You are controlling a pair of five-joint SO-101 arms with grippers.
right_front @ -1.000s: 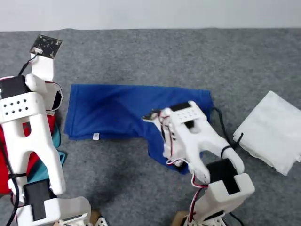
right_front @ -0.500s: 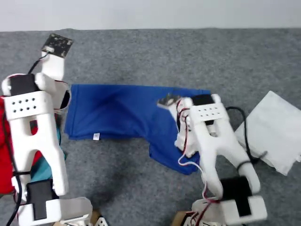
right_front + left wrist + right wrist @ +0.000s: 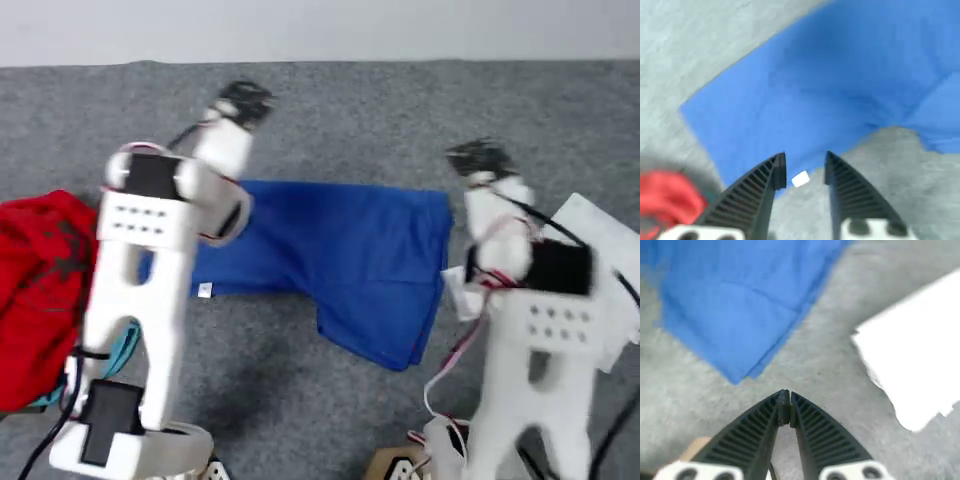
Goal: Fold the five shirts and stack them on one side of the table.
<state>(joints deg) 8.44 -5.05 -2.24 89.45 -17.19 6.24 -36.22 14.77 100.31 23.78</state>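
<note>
A blue shirt [image 3: 340, 250] lies spread on the grey table, its lower right part folded into a flap [image 3: 380, 330]. In the left wrist view my left gripper [image 3: 804, 165] hangs open above the shirt's [image 3: 840, 90] near edge, with a small white label [image 3: 800, 178] showing between the fingertips. The left arm [image 3: 150, 250] leans over the shirt's left end. My right gripper [image 3: 786, 402] is shut on nothing, above bare table between the blue shirt [image 3: 740, 305] and a folded white shirt [image 3: 910, 355]. The right arm [image 3: 530, 300] stands at the blue shirt's right edge.
A crumpled red shirt [image 3: 40, 270] lies at the left edge with a teal one [image 3: 118, 345] under it. The white shirt [image 3: 600, 225] sits at the right, partly behind the right arm. Bare grey table stretches along the back.
The left arm swung right, over the blue shirt's left end, uncovering the red shirt. The right arm moved right, off the blue shirt towards the white one.
</note>
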